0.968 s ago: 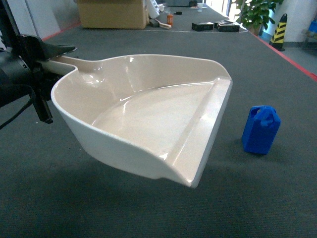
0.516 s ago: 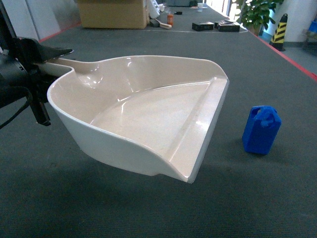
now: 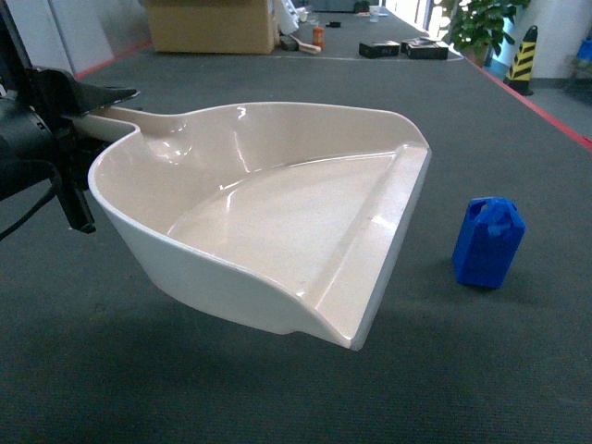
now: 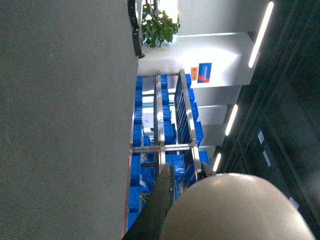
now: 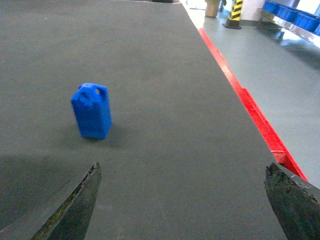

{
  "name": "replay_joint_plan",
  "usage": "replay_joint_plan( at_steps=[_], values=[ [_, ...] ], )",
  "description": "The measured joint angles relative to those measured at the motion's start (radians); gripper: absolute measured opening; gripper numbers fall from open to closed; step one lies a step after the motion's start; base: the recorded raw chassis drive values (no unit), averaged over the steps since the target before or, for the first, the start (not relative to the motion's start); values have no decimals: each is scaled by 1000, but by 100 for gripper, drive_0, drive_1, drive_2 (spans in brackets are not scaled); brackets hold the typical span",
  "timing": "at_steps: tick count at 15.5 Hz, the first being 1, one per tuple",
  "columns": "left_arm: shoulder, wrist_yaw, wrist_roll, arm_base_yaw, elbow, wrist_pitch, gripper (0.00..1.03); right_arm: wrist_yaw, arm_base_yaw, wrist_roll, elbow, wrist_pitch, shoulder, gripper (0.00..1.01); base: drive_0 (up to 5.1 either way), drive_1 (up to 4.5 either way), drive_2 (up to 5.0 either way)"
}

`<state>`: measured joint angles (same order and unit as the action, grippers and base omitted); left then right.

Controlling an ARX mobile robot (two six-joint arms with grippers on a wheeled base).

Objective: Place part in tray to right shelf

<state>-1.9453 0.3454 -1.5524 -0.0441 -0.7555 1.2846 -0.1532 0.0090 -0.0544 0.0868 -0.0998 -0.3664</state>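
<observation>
The big cream-white glossy plastic dustpan-shaped tray (image 3: 277, 231) hangs above the grey table (image 3: 185, 388), its handle clamped in the left end effector (image 3: 79, 116), probably to receive the part. The small bright-blue plastic part (image 3: 488, 242) stands upright on the table, right of the tray lip. The right end effector (image 5: 185, 200) is wide open and empty, the part ahead, apart, towards its left finger.

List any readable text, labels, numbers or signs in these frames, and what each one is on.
None can be read.
Blue and orange sign on the white wall: print too small and blurred.
Black boxes on the far floor: pale marks, unreadable.
Cardboard box: no print shows.
Part and tray: no markings show.
</observation>
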Motion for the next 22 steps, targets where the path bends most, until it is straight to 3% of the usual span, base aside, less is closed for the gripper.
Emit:
replay_joint_plan(
  at_steps=[2, 4, 6, 13, 15, 20, 21, 22],
  values=[
    [0, 0, 5, 0, 0, -4, 12, 12, -9, 10, 68, -240, -307, 98, 0, 0, 0],
    [2, -1, 8, 0, 0, -2, 12, 41, 0, 44, 180, -423, -616, 98, 0, 0, 0],
    [2, 0, 8, 0, 0, -3, 12, 64, 52, 77, 339, -492, -952, 98, 0, 0, 0],
    [2, -1, 8, 0, 0, -3, 12, -29, 173, 118, 654, -477, -1380, 98, 0, 0, 0],
    [2, -1, 8, 0, 0, -3, 12, -83, 195, 145, 726, -442, -1465, 98, 0, 0, 0],
    [2, -1, 8, 0, 0, -3, 12, -122, 208, 188, 806, -417, -1590, 98, 0, 0, 0],
    [2, -1, 8, 0, 0, -3, 12, -124, 208, 194, 816, -415, -1608, 95, 0, 0, 0],
    [2, -1, 8, 0, 0, -3, 12, -140, 208, 195, 833, -422, -1637, 83, 0, 0, 0]
  ],
)
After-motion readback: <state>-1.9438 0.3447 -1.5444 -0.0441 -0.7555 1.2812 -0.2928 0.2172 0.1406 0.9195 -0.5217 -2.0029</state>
